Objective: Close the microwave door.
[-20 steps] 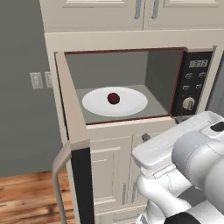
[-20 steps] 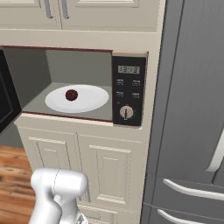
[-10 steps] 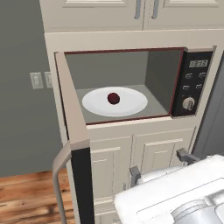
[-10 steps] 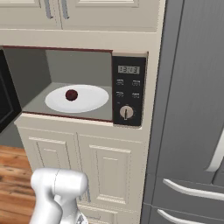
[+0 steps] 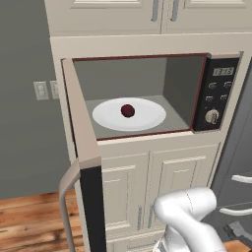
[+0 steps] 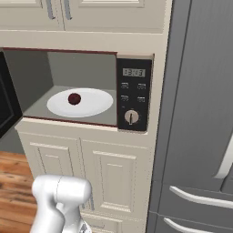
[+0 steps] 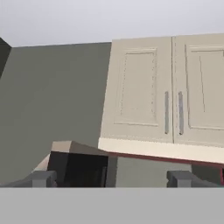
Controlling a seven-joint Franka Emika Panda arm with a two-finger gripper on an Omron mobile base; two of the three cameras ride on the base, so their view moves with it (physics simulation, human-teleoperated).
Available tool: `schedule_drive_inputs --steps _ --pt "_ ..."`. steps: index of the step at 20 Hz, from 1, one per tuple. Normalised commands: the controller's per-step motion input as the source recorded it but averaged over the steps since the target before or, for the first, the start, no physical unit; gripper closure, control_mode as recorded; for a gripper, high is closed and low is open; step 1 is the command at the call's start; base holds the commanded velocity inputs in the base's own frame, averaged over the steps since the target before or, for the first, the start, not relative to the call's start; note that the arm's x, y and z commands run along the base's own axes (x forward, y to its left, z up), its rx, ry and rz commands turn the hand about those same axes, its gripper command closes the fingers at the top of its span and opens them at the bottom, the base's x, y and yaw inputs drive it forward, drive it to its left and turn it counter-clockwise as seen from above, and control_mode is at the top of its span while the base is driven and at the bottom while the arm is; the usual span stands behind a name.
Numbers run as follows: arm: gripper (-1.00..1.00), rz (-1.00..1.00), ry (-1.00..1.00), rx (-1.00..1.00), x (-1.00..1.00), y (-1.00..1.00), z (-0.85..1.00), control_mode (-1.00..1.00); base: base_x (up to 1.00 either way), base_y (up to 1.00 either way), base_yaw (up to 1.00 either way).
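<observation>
Standing open: microwave door (image 5: 86, 162), lower left of left base view, edge-on, bottom cut off by frame; handle (image 5: 66, 206) partly cropped.
Microwave (image 5: 147, 96): centre frame, cavity exposed, white plate (image 5: 129, 114) with small dark red item (image 5: 128, 110), can't identify it.
Right base view: door (image 6: 7, 107) is just a black sliver at left edge.
Tool (image 7: 111, 179): two tips low in hand view, well apart, spread, nothing between; door top corner (image 7: 72, 153) just behind.
Upper cabinets (image 7: 175, 92): upper right, hand view.
</observation>
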Motion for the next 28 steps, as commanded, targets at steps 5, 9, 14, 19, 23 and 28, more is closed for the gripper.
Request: schedule_drive_inputs --steps 5,9,14,19,23,28 --pt "-1.0 0.09 -0.04 0.0 0.0 0.96 0.0 -1.0 0.0 0.0 0.0" --pt "-1.0 0.09 -0.04 0.0 -0.06 0.79 0.0 -1.0 0.0 0.0 0.0" --pt "-1.0 0.04 -0.01 0.0 -0.03 0.76 0.0 -1.0 0.0 0.0 0.0" --pt "-1.0 0.0 0.0 0.0 0.43 0.45 -0.07 -1.0 0.0 0.0 0.0" --pt "-1.0 -0.11 0.0 0.0 0.59 0.4 -0.05 -1.0 0.0 0.0 0.0" --pt "-1.0 -0.26 0.0 0.0 0.36 0.35 -0.03 -1.0 0.0 0.0 0.0"
